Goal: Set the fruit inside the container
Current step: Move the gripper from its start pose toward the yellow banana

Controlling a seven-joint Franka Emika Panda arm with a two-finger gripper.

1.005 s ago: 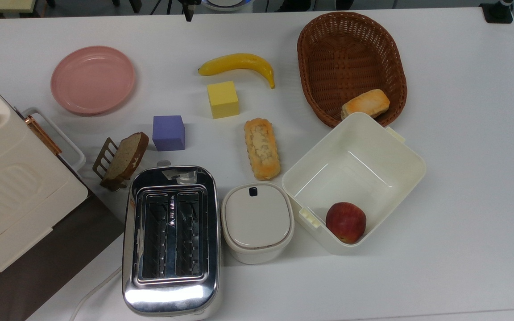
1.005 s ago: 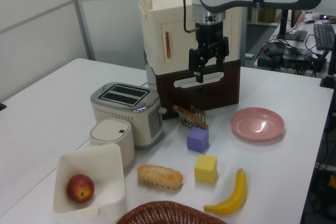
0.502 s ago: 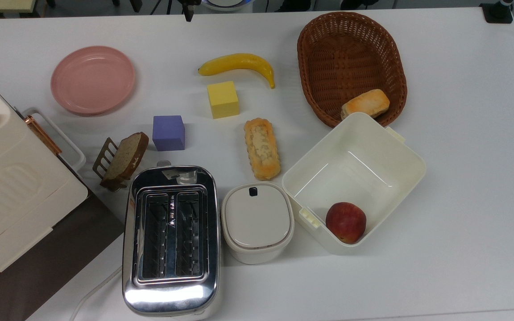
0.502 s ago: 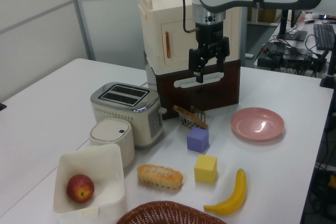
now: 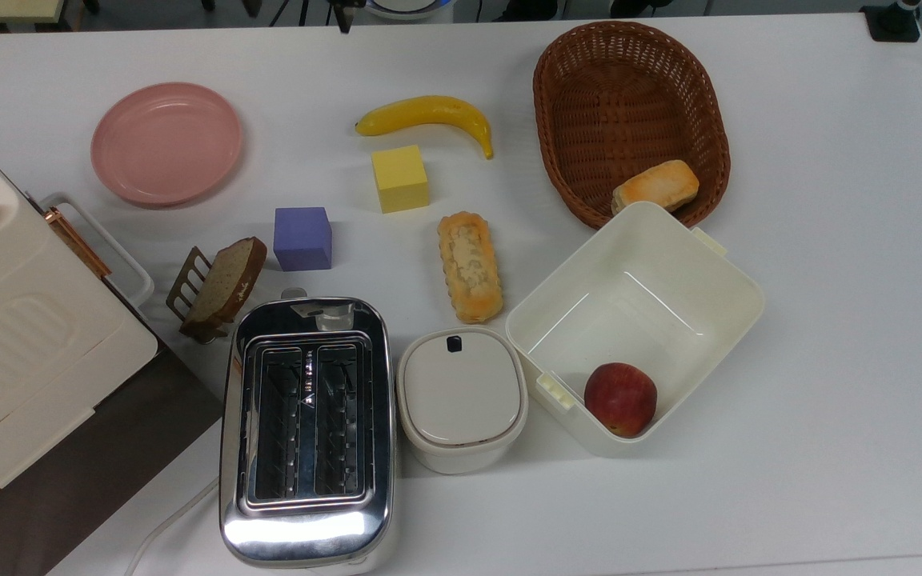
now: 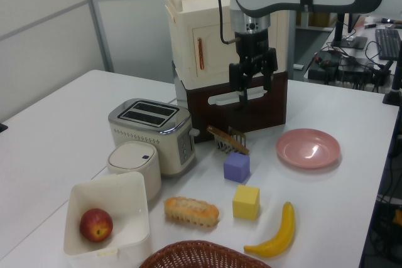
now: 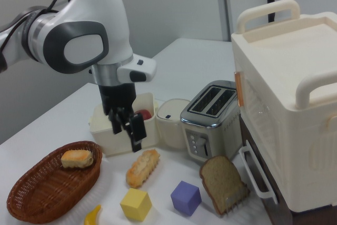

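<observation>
Hanging pincer (image 6: 252,86) open; banana (image 5: 426,114) lies outside tub (image 5: 729,276).

Readable text: none anywhere.
Toaster (image 5: 306,428): small dark mark between the slots in the top view, too small to read; row of tiny marks along the upper side in the left view, not legible.
Lidded white box (image 5: 462,396): black dot on the lid, no lettering.
Brands, numbers, signs: none legible.
</observation>
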